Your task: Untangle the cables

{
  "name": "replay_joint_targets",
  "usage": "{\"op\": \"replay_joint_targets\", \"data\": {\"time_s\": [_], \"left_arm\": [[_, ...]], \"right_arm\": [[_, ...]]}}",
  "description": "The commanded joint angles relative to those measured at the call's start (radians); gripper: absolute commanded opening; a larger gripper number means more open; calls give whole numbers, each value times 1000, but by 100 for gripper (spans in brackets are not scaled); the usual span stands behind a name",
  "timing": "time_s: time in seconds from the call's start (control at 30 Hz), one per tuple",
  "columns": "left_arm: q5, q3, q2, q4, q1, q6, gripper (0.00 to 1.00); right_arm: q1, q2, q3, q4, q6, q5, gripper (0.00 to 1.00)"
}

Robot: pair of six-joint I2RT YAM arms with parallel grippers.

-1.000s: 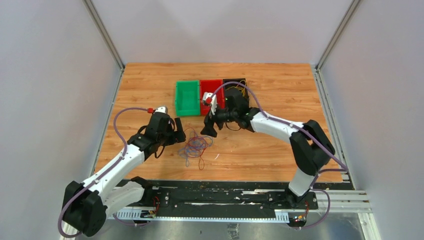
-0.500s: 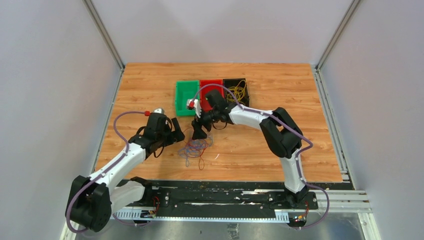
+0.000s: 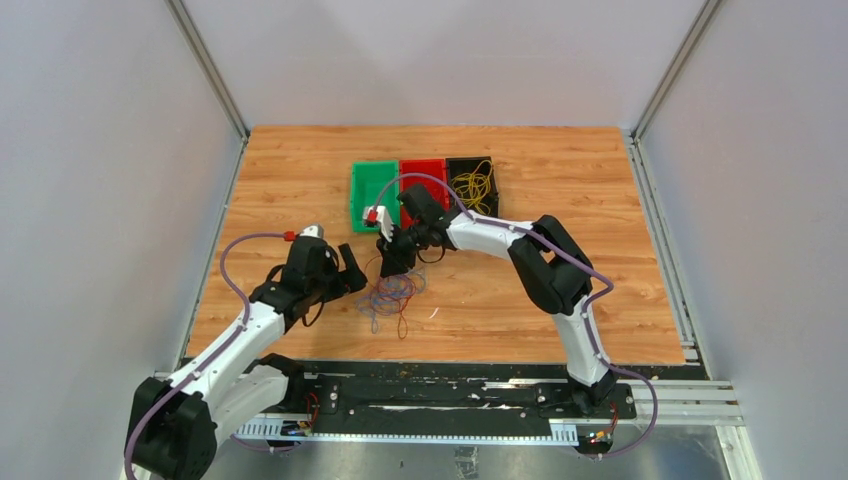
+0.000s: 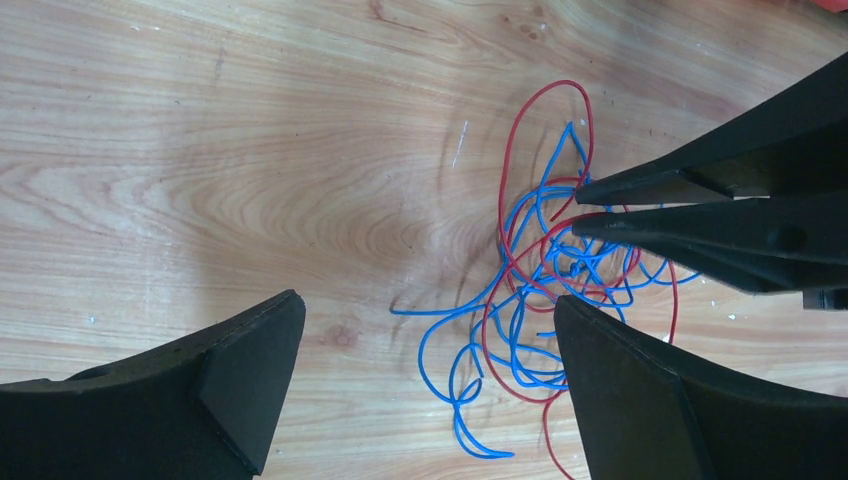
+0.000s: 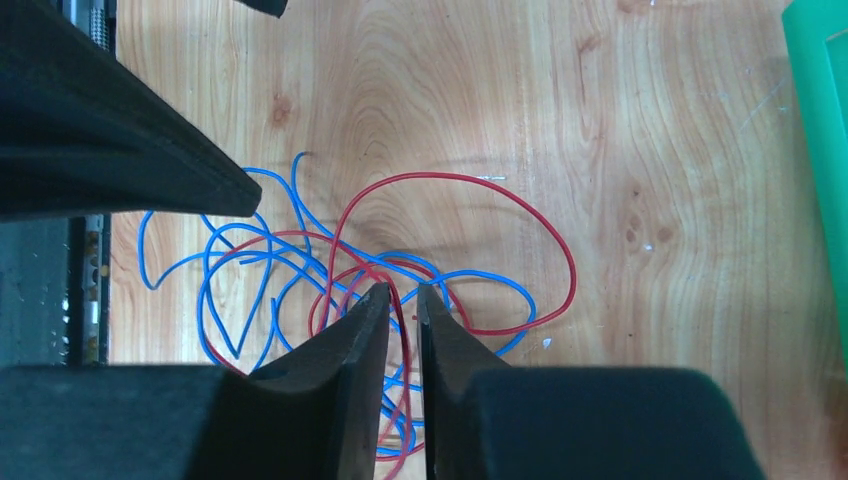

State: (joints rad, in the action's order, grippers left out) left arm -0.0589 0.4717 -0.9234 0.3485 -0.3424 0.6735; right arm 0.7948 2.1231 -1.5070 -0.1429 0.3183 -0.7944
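A tangle of blue and red cables (image 3: 392,293) lies on the wooden table between my two grippers. The left wrist view shows the cables (image 4: 545,270) just right of centre. My left gripper (image 4: 428,302) stands open above the tangle's left edge, with nothing between its fingers. My right gripper (image 5: 401,290) is down in the tangle, jaws almost together with a narrow slit left. A red cable (image 5: 560,250) loops out from there and one red strand runs along the slit. Whether it is pinched I cannot tell. More yellow cables (image 3: 472,183) lie in the black bin.
Three small bins stand in a row behind the tangle: green (image 3: 374,197), red (image 3: 423,170) and black (image 3: 494,170). The green bin's edge (image 5: 820,120) shows at the right of the right wrist view. Grey walls enclose the table.
The right arm swung left from the bins and came down into the tangle, its jaws closing from wide to nearly together. The left gripper drew back slightly and stayed open.
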Motion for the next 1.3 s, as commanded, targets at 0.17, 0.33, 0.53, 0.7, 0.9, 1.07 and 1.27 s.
{"op": "replay_joint_targets", "data": {"time_s": [0.17,0.33,0.53,0.7,0.9,1.07,1.27], "left_arm": [[116,-29,20,-18,3,-7,100],[201,-49,8,-73,4,-17,100],[259,-71,-37,-133,3,-20,100],[324,-98,-60,-225,3,-11,100],[355,-105,-112,-290,2,4,98],[357,-97,-182,-340,-16,9,82],[317,-38,-305,-342,-64,3,60]], "right_arm": [[9,-3,-25,-27,-29,-8,0],[9,-70,27,21,-81,46,0],[10,-299,196,191,-174,274,0],[9,-480,280,216,-193,409,0],[10,-623,360,256,-213,504,0],[12,-730,399,285,-208,584,0],[12,-816,421,293,-184,663,0]]}}
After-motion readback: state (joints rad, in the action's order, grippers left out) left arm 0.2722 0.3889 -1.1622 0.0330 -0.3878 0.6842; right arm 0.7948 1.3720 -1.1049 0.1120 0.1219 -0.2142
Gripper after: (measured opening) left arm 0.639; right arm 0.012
